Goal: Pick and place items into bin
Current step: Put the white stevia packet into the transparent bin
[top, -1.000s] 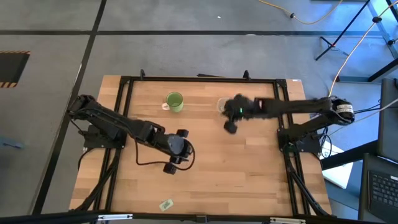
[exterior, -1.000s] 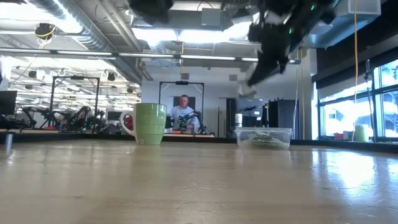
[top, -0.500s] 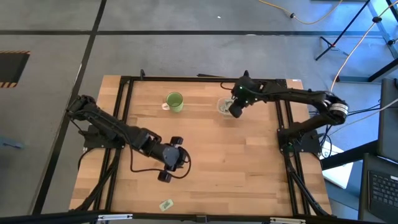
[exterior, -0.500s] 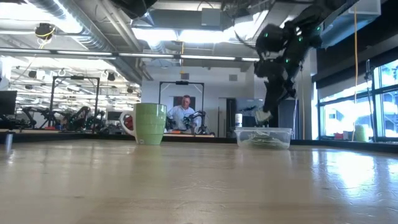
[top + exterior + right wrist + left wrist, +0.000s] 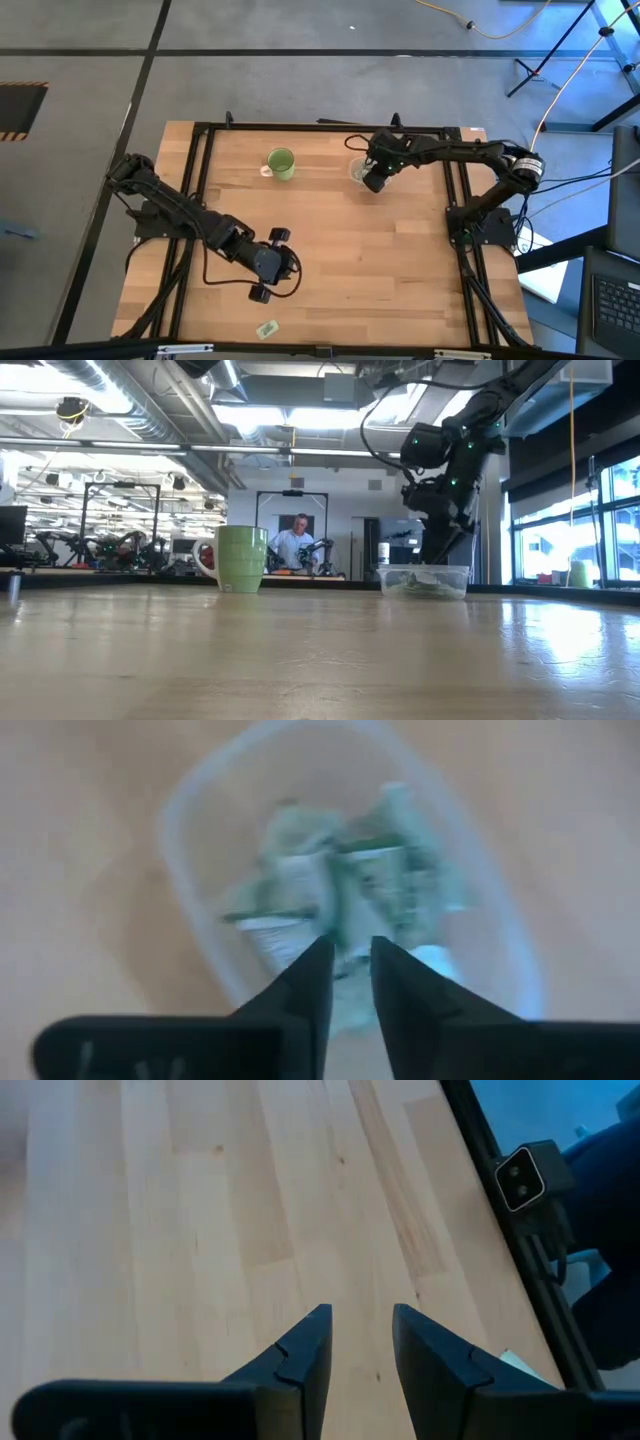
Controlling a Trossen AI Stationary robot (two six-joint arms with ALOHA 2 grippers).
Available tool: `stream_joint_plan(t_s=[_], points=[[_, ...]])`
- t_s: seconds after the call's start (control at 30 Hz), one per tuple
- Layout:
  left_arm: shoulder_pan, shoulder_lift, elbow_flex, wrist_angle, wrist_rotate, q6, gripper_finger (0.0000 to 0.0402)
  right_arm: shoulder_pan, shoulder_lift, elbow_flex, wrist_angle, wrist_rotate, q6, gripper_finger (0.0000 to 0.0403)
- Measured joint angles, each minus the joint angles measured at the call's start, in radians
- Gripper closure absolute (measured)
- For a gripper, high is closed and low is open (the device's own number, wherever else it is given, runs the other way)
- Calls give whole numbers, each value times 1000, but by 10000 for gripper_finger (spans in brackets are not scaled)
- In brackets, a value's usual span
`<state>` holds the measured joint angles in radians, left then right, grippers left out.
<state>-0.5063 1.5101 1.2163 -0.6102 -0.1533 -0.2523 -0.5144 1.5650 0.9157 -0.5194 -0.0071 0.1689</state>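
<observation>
Nearest the front edge, one loose packet [image 5: 266, 328] lay flat on the table [image 5: 390, 270], well clear of everything. My left pincer [image 5: 358, 1315] had swung down the table toward it over the last second. It hung above bare wood, just short of the packet, tips slightly apart with nothing between them. I judged that as lining up for the next pick. Watch item: the packet sat near the front rail, so there was little margin on that side. The middle of the table was open.

Further back, my right pincer [image 5: 348, 945] had come in from mid-table and dropped low. It was right over the bin [image 5: 424, 581], pointing into it. Its tips were slightly apart with nothing between them: it had let go. The bin already held a heap of packets [image 5: 300, 880], so the task looked nearly done. The mug [image 5: 241, 558] stood apart from the bin, out of the way. The rear rail was close behind the bin.
</observation>
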Motion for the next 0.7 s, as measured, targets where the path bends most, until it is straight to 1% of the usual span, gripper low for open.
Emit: stream_joint_plan(t_s=[0.1,0.17,0.23,0.37,0.53,0.7], points=[[-11,9,0,0,-30,-8,299,-1,-9,0,-3,96,16,306],[-19,17,0,0,-34,-15,299,-1,-27,0,0,181,37,289],[-33,31,0,4,-38,-15,300,-1,-53,0,1,240,43,277],[-94,77,0,30,-36,-16,300,8,-125,0,3,251,65,265],[-188,156,0,109,-68,-68,300,78,-207,0,6,247,73,264],[-267,242,0,143,-95,-103,300,140,-238,0,6,249,116,263]])
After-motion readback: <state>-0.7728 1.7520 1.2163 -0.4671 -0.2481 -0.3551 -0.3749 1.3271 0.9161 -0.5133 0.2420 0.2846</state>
